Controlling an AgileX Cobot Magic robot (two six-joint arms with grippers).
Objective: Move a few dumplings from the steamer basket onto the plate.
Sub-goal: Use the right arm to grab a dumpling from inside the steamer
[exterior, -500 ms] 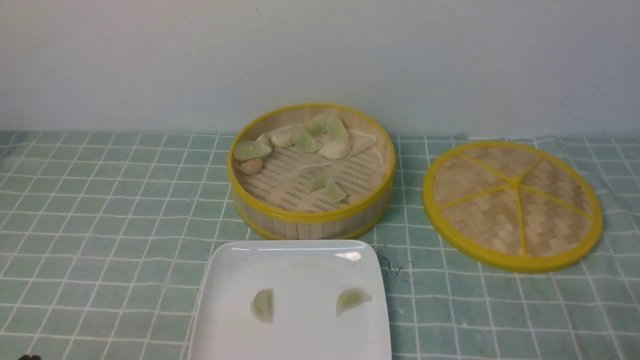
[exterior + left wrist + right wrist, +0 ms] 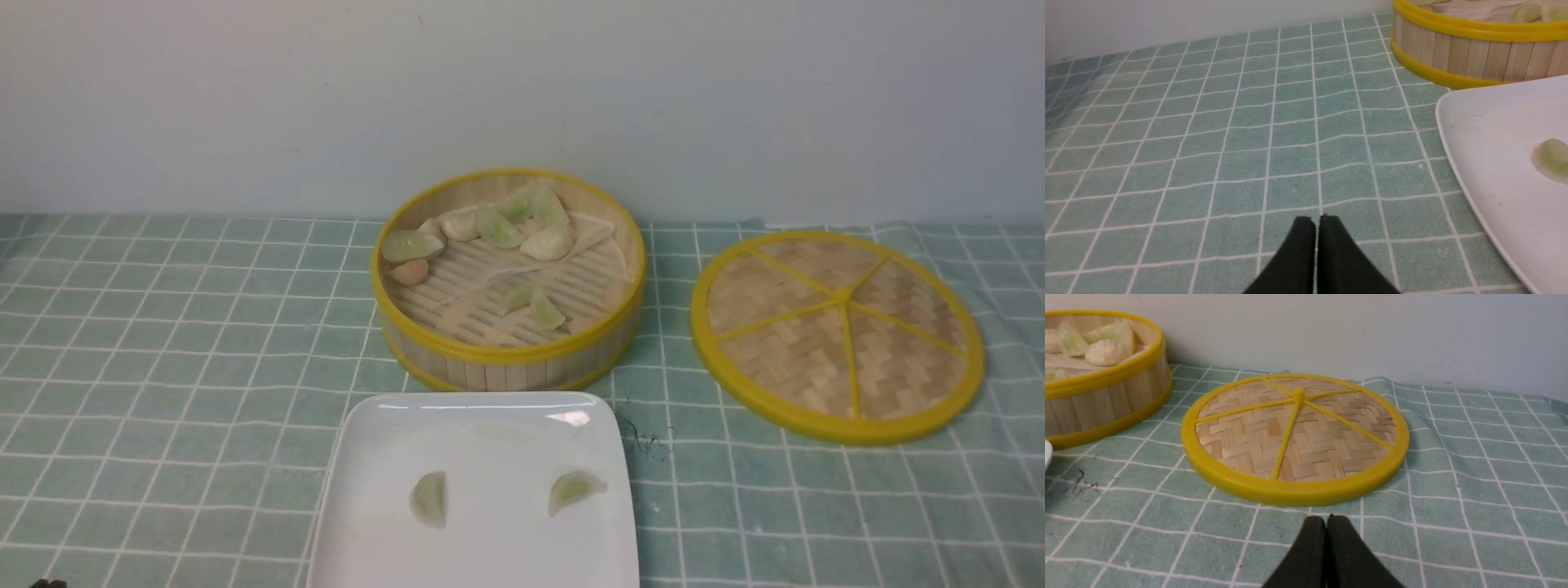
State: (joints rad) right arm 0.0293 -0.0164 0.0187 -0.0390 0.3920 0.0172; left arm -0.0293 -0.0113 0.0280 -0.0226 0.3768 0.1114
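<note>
front: you are looking forward over the cloth (image 2: 163,327) | wrists: you are looking low and near | all three are sharing the steamer basket (image 2: 506,369)

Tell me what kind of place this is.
Probably a mock dining table set up for practice: a checked green tablecloth against a bare wall, a bamboo steamer basket of dumplings with its lid set aside, and a white plate.

steamer basket (image 2: 506,363): pale wooden slats, matt; rims smooth yellow, plastic-looking. liner (image 2: 594,234): thin white paper, creased. dumplings (image 2: 500,231): waxy, translucent skin (some opaque cream). plate (image 2: 490,433): glossy white, with a bright highlight. lid (image 2: 837,335): woven bamboo strips, matt, with smooth yellow rim and spokes. tablecloth (image 2: 163,367): matt woven cloth, fine-textured, slightly rippled.
</note>
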